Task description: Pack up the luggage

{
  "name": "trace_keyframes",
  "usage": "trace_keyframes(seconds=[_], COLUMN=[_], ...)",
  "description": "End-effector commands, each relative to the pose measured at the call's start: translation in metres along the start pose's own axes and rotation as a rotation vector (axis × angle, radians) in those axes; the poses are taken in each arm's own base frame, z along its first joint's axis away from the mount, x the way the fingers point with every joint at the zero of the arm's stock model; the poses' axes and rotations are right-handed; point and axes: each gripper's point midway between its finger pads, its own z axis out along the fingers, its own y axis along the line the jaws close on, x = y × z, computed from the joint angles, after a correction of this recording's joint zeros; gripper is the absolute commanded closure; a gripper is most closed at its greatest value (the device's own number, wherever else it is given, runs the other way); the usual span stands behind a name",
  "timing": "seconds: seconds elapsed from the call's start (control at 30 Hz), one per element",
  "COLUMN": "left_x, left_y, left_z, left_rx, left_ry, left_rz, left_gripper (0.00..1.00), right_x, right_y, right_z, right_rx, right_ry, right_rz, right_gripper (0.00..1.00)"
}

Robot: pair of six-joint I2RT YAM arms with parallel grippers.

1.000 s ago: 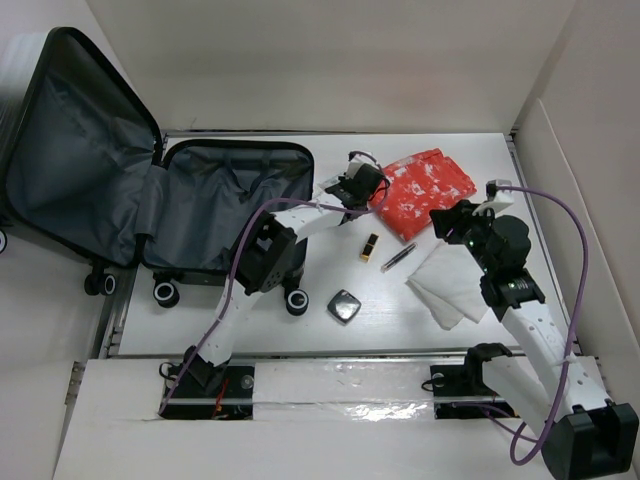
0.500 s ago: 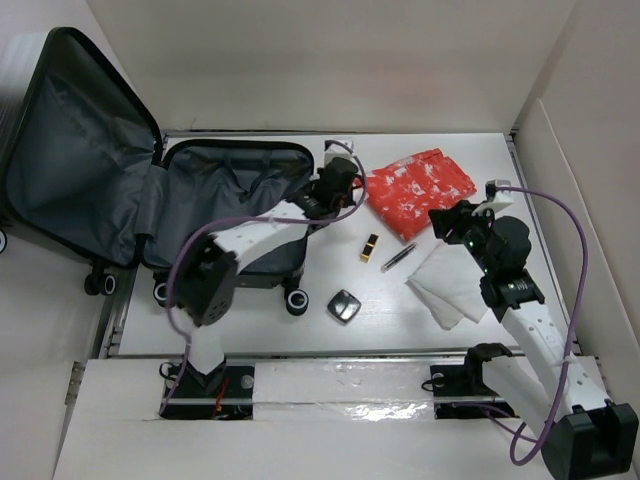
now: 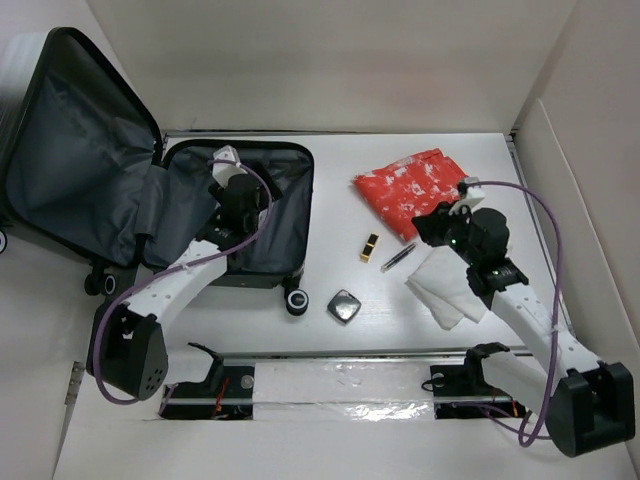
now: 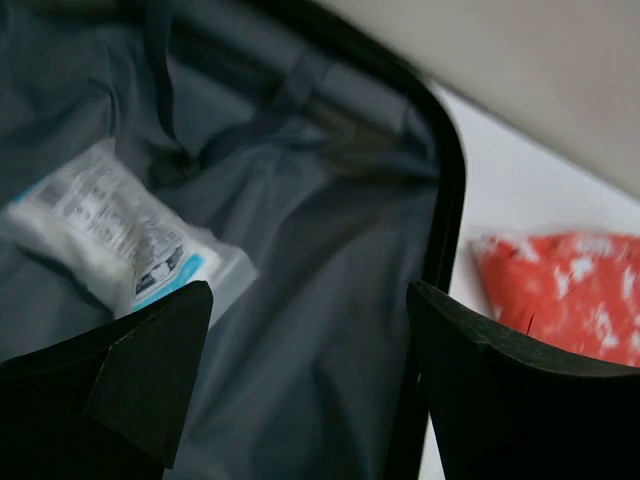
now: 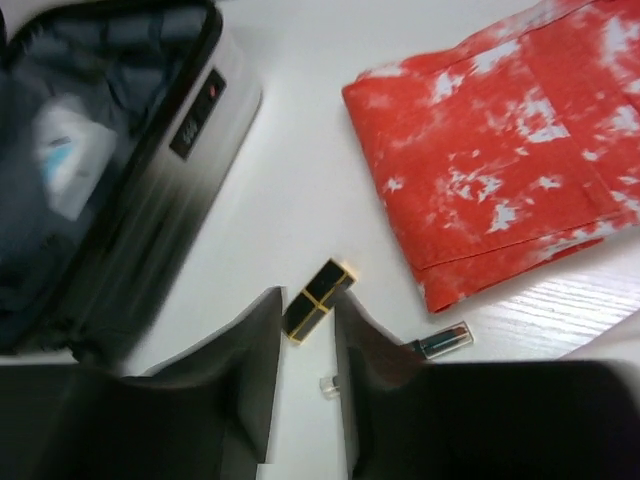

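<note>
While the black compact [image 3: 345, 305] and the folded white cloth [image 3: 445, 285] lie toward the near edge of the table [image 3: 330, 160], the right gripper [image 5: 307, 305] hangs high and to the right of the black-and-gold lipstick [image 5: 318, 298], its jaws only narrowly parted and holding nothing. That slim gap is the risk: if it goes for the lipstick without widening, a fingertip could land on it and roll it toward the small dark tube [image 5: 443, 340] or the red patterned garment [image 5: 500, 160] beyond. Farther off, the luggage [image 3: 285, 225] lies open at the table's left, a white packet [image 4: 110, 225] on its grey lining. The left gripper [image 4: 308, 300] hovers over it, spread wide and empty, and could crowd any delivery there.
</note>
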Motion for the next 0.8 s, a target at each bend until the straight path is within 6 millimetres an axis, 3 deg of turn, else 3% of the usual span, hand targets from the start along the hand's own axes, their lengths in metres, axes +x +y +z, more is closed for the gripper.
trace_keyframes(seconds=[0.0, 0.03, 0.07, 0.17, 0.2, 0.27, 0.3, 0.37, 0.4, 0.43, 0.47, 0.53, 0.67, 0.77], left_x=[0.014, 0.02, 0.015, 0.003, -0.007, -0.008, -0.018, -0.025, -0.034, -0.038, -0.041, -0.057, -0.052, -0.049], left_y=[-0.015, -0.016, -0.016, -0.027, -0.039, -0.053, -0.066, -0.072, -0.077, -0.074, -0.069, -0.062, -0.038, -0.021], left_z=[-0.015, -0.021, -0.024, -0.048, -0.066, -0.09, -0.116, -0.14, -0.162, -0.17, -0.179, -0.194, -0.195, -0.186], left_rx=[0.081, 0.094, 0.101, 0.179, 0.263, 0.389, 0.506, 0.58, 0.65, 0.656, 0.648, 0.65, 0.57, 0.497], left_ry=[0.061, 0.065, 0.048, 0.046, 0.048, 0.069, 0.077, 0.104, 0.108, 0.102, 0.112, 0.067, 0.075, 0.034], left_rz=[-0.039, -0.032, -0.036, -0.058, -0.086, -0.099, -0.109, -0.093, -0.08, -0.05, -0.028, 0.018, 0.123, 0.154], left_gripper=[0.24, 0.24, 0.24, 0.25, 0.28, 0.39, 0.56, 0.66, 0.74, 0.75, 0.75, 0.71, 0.65, 0.64], right_x=[-0.001, 0.007, 0.01, 0.041, 0.051, 0.067, 0.071, 0.088, 0.093, 0.094, 0.108, 0.111, 0.133, 0.154], right_y=[0.023, 0.021, 0.035, 0.029, 0.032, 0.028, 0.026, 0.009, 0.006, 0.005, 0.004, 0.008, 0.007, 0.003], right_z=[0.019, 0.024, 0.029, 0.049, 0.061, 0.068, 0.072, 0.082, 0.086, 0.092, 0.096, 0.105, 0.117, 0.122], right_rx=[-0.066, -0.037, -0.055, 0.039, 0.068, 0.113, 0.133, 0.216, 0.228, 0.24, 0.25, 0.261, 0.314, 0.341], right_ry=[0.032, 0.06, 0.079, 0.175, 0.213, 0.275, 0.283, 0.309, 0.319, 0.32, 0.357, 0.36, 0.402, 0.438], right_rz=[-0.065, -0.092, -0.114, -0.167, -0.189, -0.215, -0.219, -0.198, -0.193, -0.184, -0.188, -0.181, -0.167, -0.145], right_gripper=[0.9, 1.0, 1.0, 0.99, 0.78, 0.5, 0.33, 0.25, 0.23, 0.23, 0.23, 0.23, 0.26, 0.37])
